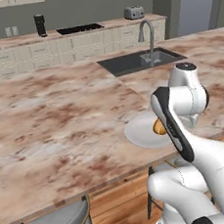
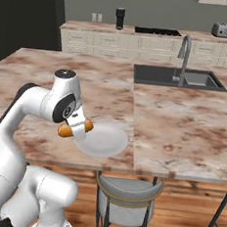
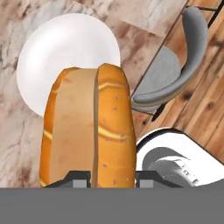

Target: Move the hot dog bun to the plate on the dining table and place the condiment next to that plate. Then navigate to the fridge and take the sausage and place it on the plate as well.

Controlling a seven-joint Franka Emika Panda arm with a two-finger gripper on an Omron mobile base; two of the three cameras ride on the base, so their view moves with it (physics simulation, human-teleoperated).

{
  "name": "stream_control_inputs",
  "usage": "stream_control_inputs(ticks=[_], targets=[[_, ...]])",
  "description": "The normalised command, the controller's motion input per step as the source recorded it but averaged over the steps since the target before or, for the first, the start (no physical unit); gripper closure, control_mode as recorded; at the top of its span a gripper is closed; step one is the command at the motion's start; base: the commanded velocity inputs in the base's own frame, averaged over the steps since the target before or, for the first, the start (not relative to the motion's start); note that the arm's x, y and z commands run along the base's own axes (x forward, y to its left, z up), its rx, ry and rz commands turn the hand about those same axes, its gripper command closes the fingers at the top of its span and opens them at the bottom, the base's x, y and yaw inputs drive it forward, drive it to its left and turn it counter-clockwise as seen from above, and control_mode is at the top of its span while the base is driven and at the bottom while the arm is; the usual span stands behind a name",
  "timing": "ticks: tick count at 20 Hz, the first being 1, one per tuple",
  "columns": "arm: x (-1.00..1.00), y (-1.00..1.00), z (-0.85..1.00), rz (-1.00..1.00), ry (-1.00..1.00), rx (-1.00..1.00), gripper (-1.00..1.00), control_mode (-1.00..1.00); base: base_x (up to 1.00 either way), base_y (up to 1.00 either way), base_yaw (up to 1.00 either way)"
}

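Marbled stone of the dining table (image 1: 61, 124) runs wide, the white plate (image 2: 105, 140) at its near edge. Just above the plate's left rim, the gripper (image 2: 75, 126) clamps the hot dog bun (image 3: 87, 127) crosswise, carried level, probably for setting down.

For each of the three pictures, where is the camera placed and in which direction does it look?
Left base view: behind the arm on its left, looking forward and down over the table to the sink; the arm rises at lower right.
Right base view: behind on the right, same table; the arm rises at lower left, gripper shut on the bun.
Hand view: on the hand, looking down past the bun at the plate and a stool.
Shared: both base views show the plate, sink and toaster.
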Motion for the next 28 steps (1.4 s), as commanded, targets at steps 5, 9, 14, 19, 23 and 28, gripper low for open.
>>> stream_control_inputs(ticks=[5,9,14,19,23,28], targets=[[0.43,-0.07,-0.49,0.11,0.12,0.03,1.00,-1.00,0.00,0.00,0.00],[0.54,0.00,-0.32,0.04,0.07,0.00,1.00,-1.00,0.00,0.00,0.00],[0.64,-0.02,-0.22,0.00,0.08,0.00,1.00,-1.00,0.00,0.00,0.00],[0.49,-0.10,-0.30,-0.02,0.08,0.00,1.00,-1.00,0.00,0.00,0.00],[0.39,-0.17,-0.33,-0.03,0.08,0.00,1.00,-1.00,0.00,0.00,0.00],[0.40,-0.14,-0.36,-0.03,0.08,0.00,1.00,-1.00,0.00,0.00,0.00]])
